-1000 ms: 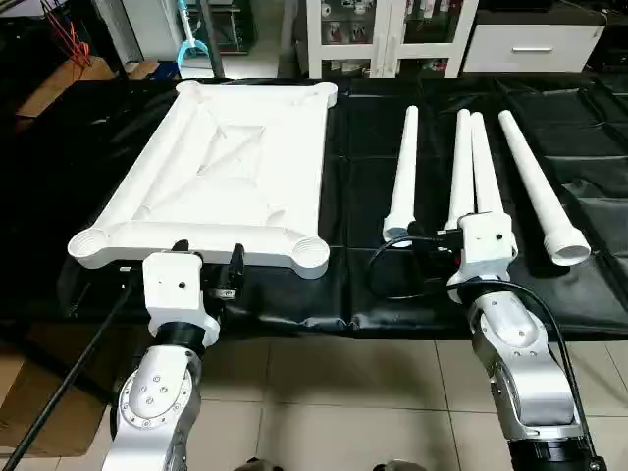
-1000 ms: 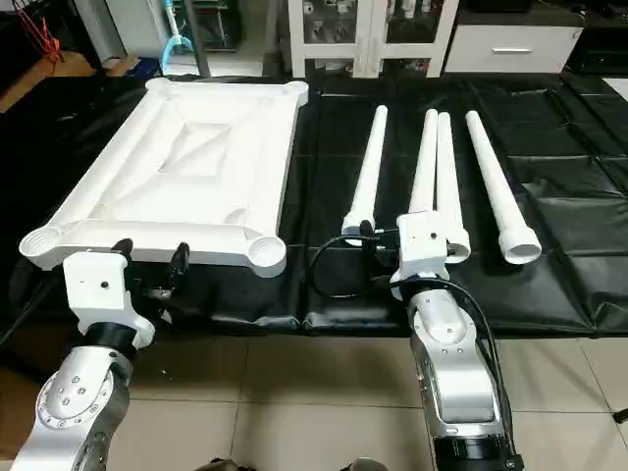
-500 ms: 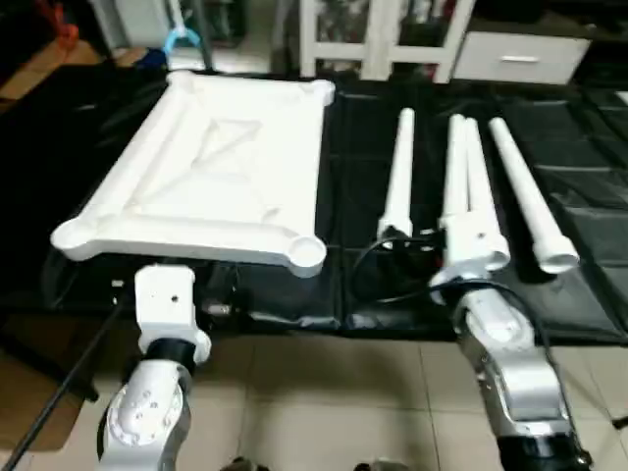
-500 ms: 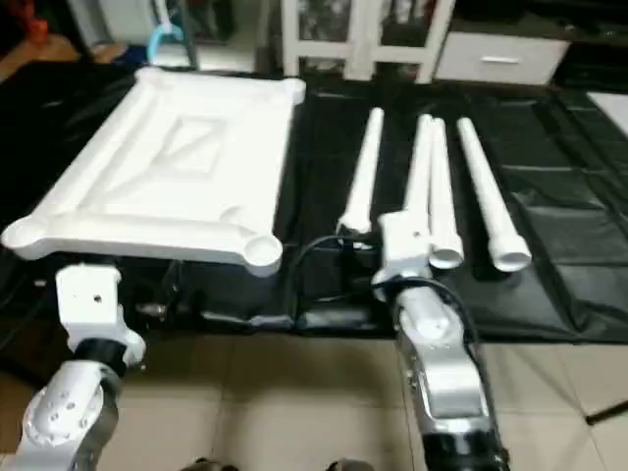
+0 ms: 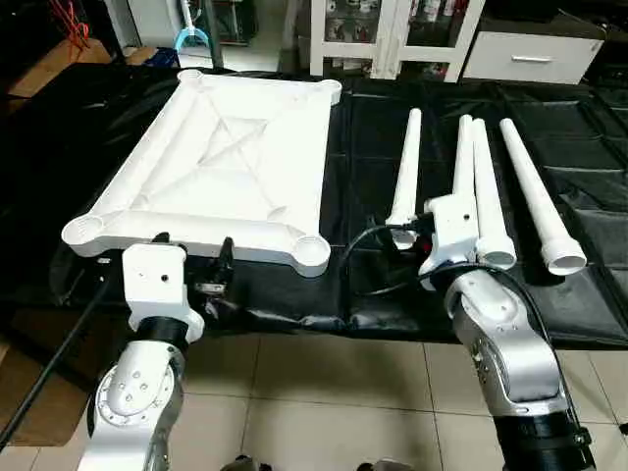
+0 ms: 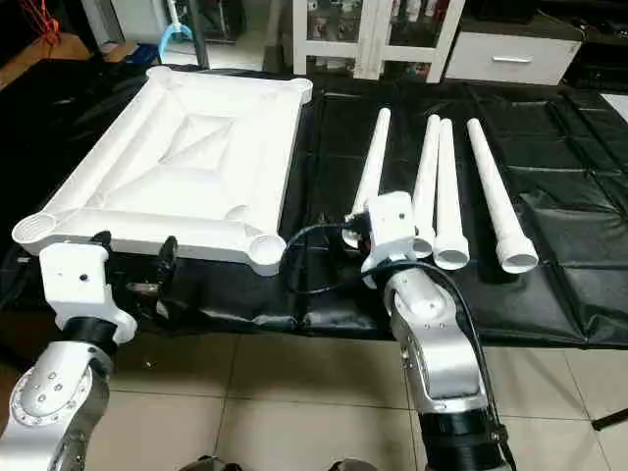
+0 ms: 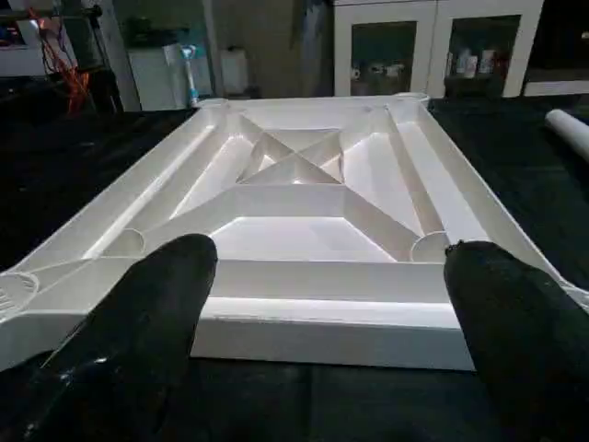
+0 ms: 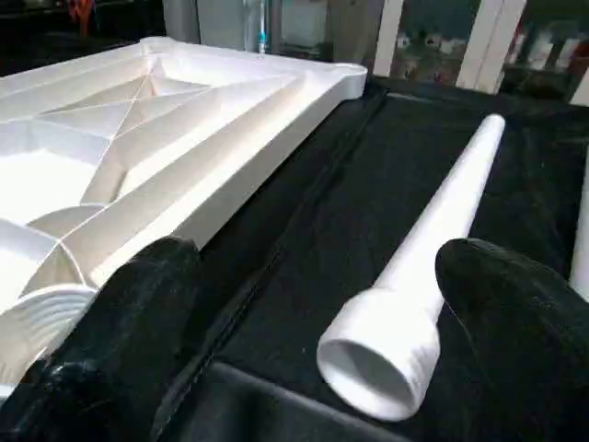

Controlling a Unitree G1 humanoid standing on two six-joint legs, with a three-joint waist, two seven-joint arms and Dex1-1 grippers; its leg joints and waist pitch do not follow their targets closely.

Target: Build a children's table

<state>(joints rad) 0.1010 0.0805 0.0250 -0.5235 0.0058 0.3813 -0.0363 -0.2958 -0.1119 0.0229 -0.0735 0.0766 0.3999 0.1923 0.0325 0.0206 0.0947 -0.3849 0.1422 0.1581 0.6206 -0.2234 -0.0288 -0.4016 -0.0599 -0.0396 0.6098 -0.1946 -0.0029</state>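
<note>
Black sheeting (image 5: 589, 285) covers the work surface, and on it lies everything for the build. The tabletop (image 5: 235, 177) rests ribbed side up just ahead of the left gripper (image 7: 322, 304), whose two fingers stand wide apart with nothing between them, facing the near rim. Four legs (image 5: 481, 186) lie side by side ahead of the right gripper (image 8: 304, 313), also spread wide and empty; the nearest leg (image 8: 414, 285) has its threaded mouth pointing back between the fingers.

The leg is round and smooth, so a grip closing off-centre would likely roll it sideways toward the neighbouring legs or squeeze it out of the pads. The right arm's own black cable (image 5: 368, 260) loops in the air just beside the wrist and could snag as the arm reaches. If the tabletop is nudged, its near right corner socket (image 5: 312, 250) may slide on the slick sheet and spoil the alignment.
</note>
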